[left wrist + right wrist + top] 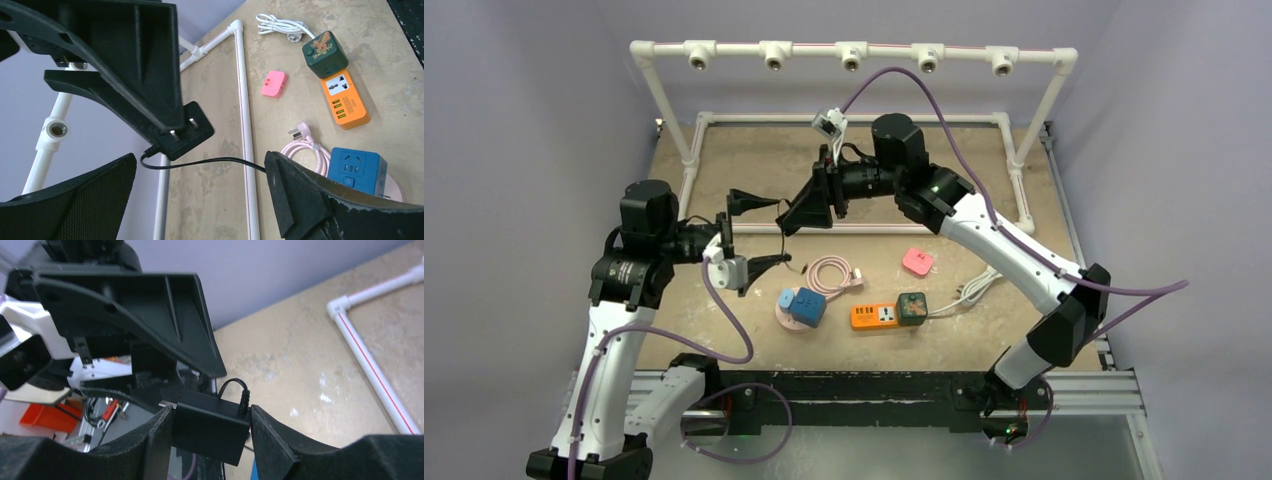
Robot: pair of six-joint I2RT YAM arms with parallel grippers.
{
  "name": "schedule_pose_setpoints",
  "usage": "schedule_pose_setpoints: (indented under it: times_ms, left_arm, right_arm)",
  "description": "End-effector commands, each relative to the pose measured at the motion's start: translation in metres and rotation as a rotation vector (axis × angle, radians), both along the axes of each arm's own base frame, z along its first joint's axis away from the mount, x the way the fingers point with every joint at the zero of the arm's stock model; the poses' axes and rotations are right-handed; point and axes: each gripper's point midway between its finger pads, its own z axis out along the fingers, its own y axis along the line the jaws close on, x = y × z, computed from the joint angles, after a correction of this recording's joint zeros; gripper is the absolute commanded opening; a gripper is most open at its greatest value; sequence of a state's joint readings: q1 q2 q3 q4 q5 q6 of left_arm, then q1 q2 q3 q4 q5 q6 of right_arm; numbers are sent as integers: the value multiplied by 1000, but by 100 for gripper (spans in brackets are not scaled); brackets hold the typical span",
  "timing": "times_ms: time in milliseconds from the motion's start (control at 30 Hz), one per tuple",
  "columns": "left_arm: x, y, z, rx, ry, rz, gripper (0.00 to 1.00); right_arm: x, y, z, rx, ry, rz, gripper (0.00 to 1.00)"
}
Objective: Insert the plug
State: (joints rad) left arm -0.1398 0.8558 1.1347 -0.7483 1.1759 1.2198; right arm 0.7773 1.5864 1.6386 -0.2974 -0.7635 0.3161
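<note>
My right gripper [209, 422] clamps the black plug [186, 134] in mid-air, jaws partway closed on it; my left gripper [762, 232] stands wide open around it, empty. If the left closes off-centre — or the cord [210, 161] snags — the plug could twist or drop.

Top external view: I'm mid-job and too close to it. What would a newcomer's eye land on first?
The right gripper, raised over the middle of the table, is shut on a black plug. The left gripper hangs wide open right beside it, fingers spread toward the plug. Lower down, near the front edge, the bright orange power strip and the blue socket cube stand out against the tan surface.
</note>
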Motion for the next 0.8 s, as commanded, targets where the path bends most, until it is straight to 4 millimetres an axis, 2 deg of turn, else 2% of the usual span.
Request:
schedule_pose_setpoints:
  times_ms: [0,67,200,267,400,567,767]
  left_arm:
    - [-13,-3,10,-22,-29,-43,98]
    - [-12,-3,10,-19,-43,-33,95]
    - [-6,0,15,-7,-82,-2,86]
    - [-1,4,18,13,-109,26,88]
    - [-1,7,24,40,-105,48,99]
    - [-17,2,20,21,-63,-17,99]
    - [-26,-1,11,50,-5,-90,84]
  right_arm:
    - [-2,8,48,190,-31,-1,50]
    - [-6,11,51,225,-16,30,51]
    - [-19,14,40,192,20,145,51]
    - [-22,13,28,135,37,172,51]
    - [-30,7,9,60,56,226,51]
    - [-37,7,6,46,87,299,51]
    - [-44,10,9,67,124,371,52]
